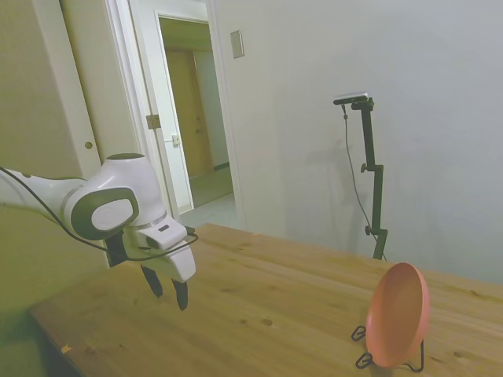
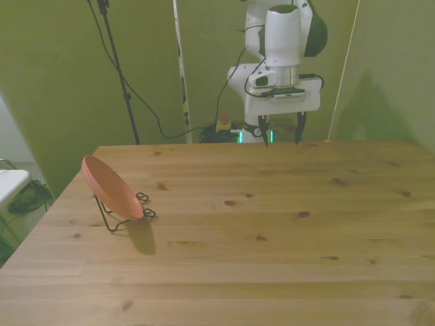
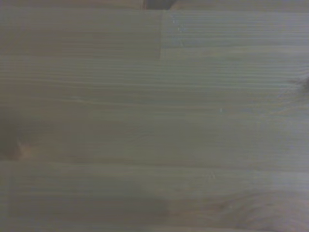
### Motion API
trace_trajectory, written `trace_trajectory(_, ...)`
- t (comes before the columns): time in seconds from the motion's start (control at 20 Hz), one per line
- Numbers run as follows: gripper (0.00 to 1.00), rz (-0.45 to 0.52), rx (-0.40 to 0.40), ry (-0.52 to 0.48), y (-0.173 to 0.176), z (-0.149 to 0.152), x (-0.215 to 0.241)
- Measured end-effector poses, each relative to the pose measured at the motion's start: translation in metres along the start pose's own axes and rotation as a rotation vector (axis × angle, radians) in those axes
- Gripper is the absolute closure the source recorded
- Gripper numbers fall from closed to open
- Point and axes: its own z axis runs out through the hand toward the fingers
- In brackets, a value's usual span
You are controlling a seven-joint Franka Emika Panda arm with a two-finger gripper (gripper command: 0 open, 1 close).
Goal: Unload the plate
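Nearest the camera: bare pine desk (image 2: 272, 272), knotted boards, nothing on them across the whole near half of the front view.

Left to right in the front view: the plate (image 2: 111, 187), salmon-pink, propped on edge in a thin black wire stand (image 2: 126, 219), close to the desk's left edge. It leans back at a steep tilt, hollow face turned up and toward the desk's middle; the lower rim sits in the stand's hooks and the upper rim is free. Further right, at the far edge, the pincer (image 2: 280, 134) hangs fingers-down above the boards, fingers spread apart, holding nothing.

Key relation: the plate lies well apart from the pincer, diagonally off toward the front view's left and nearer the camera. In the side view the pincer (image 1: 169, 289) is at the left and the plate (image 1: 398, 314) at the far right, wood between them.

Wrist view: only blurred desk grain (image 3: 154, 121); plate not in it.

Judgement: task not yet begun. The free top rim looks the likeliest grip. Path across is open. Risk: stand is light and near the desk edge, so a sideways push could tip it or slide it off.
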Motion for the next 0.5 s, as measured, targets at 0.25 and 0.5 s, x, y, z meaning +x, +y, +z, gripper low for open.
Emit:
trace_trajectory(0.25,0.00,0.041,-0.021,0.007,0.022,-0.008,0.020)
trace_trajectory(0.5,0.00,0.137,-0.028,0.084,0.079,-0.058,0.079)
